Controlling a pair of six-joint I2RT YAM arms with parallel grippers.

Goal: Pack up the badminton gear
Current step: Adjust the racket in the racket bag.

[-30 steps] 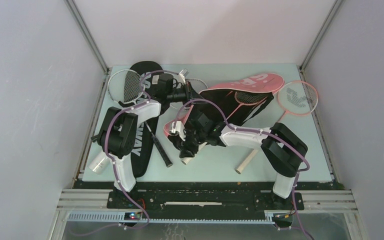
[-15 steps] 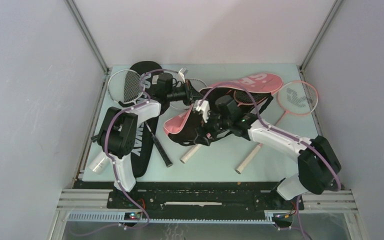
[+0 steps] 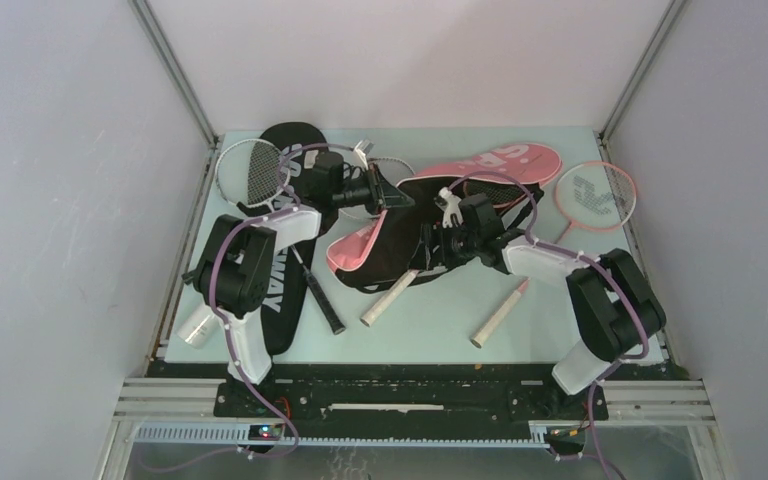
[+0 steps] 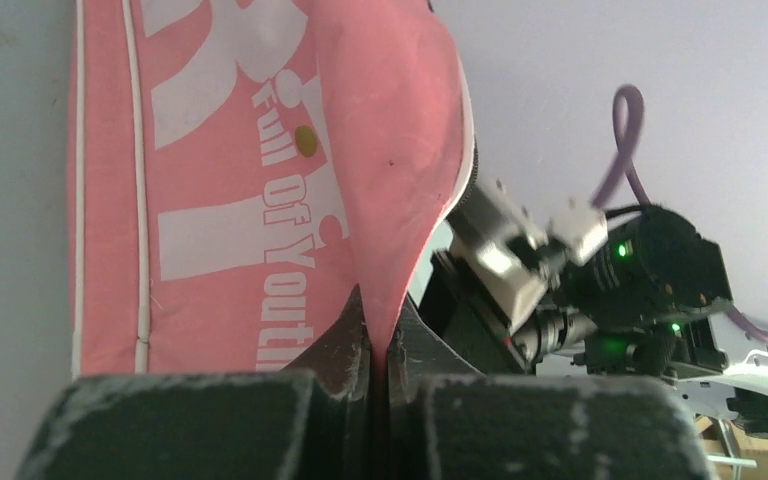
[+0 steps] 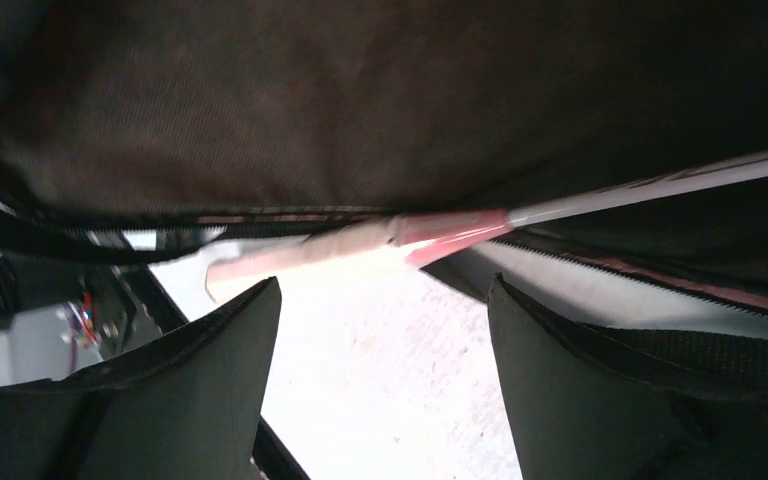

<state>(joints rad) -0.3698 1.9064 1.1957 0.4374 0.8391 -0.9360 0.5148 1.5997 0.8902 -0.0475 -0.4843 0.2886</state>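
Observation:
My left gripper (image 4: 378, 330) is shut on the edge of the pink racket cover (image 4: 260, 200), holding it lifted at the table's middle (image 3: 392, 198). The cover's pink face (image 3: 505, 160) lies toward the far right and its black side (image 3: 405, 230) sags below the lifted edge. A pink racket's cream handle (image 3: 390, 300) sticks out of the cover onto the table. My right gripper (image 3: 427, 258) is open just beside that handle (image 5: 310, 255), under the black fabric (image 5: 360, 100), with nothing between its fingers (image 5: 385, 300). A second pink racket (image 3: 595, 195) lies at the right.
The black CROSSWAY cover (image 3: 280, 290) lies along the left under my left arm, with a white-framed racket (image 3: 250, 170) across it. A white tube (image 3: 197, 325) rests at the near left edge. The second pink racket's handle (image 3: 500, 315) points toward the near edge.
My right gripper has opened, let go of the racket handle near the front, and swung right and back to the cover's opening. The left gripper has kept its hold on the pink cover.

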